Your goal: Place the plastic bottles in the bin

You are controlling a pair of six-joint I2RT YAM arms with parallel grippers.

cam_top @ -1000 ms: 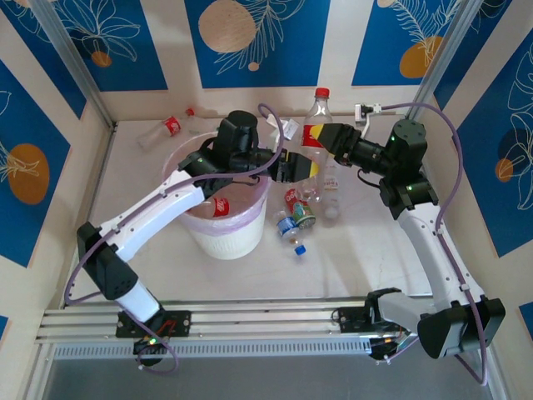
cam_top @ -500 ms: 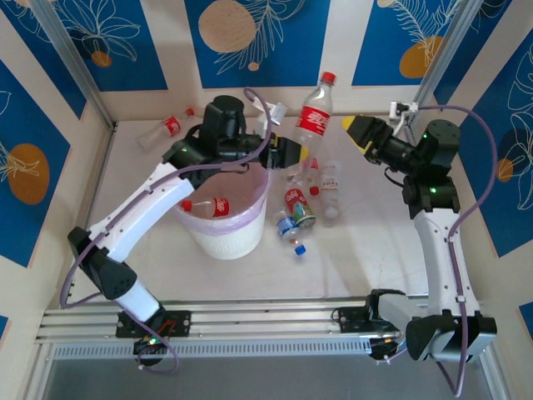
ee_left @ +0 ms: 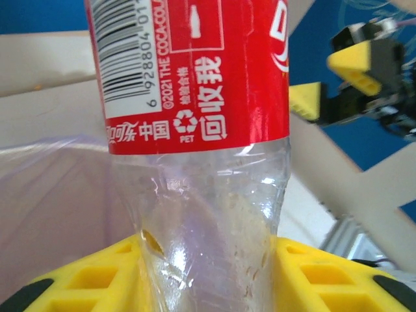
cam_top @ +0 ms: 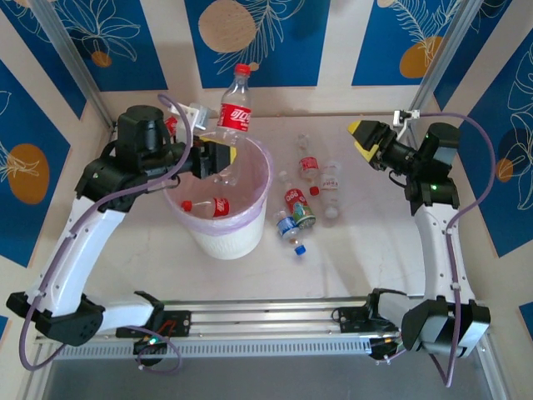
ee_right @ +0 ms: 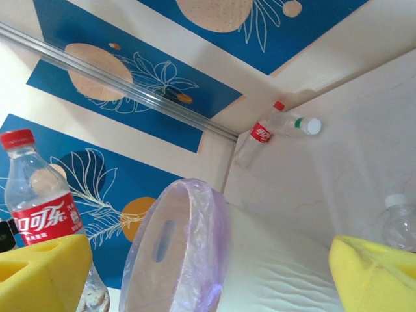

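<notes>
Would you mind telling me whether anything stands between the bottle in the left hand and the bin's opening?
Nothing visible does. The left hand holds the red-label bottle upright over the bin, whose mouth is open. Another bottle lies inside it.

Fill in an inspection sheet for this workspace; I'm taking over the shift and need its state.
Surface: pale table top, no spills seen.
Job's things: white ribbed plastic bucket lined with a pinkish bag, one red-capped bottle inside; clear red-labelled plastic bottle held upright above it; loose small bottles lying right of the bucket; corner bottles by the far wall.
Clutter: nothing seen.
Grippers: left gripper shut on the red-labelled bottle; right gripper open, holding nothing.
Cables: purple cable looping beside each arm.
Surroundings: blue-and-cream leaf-patterned walls; aluminium rail at the near edge.
</notes>
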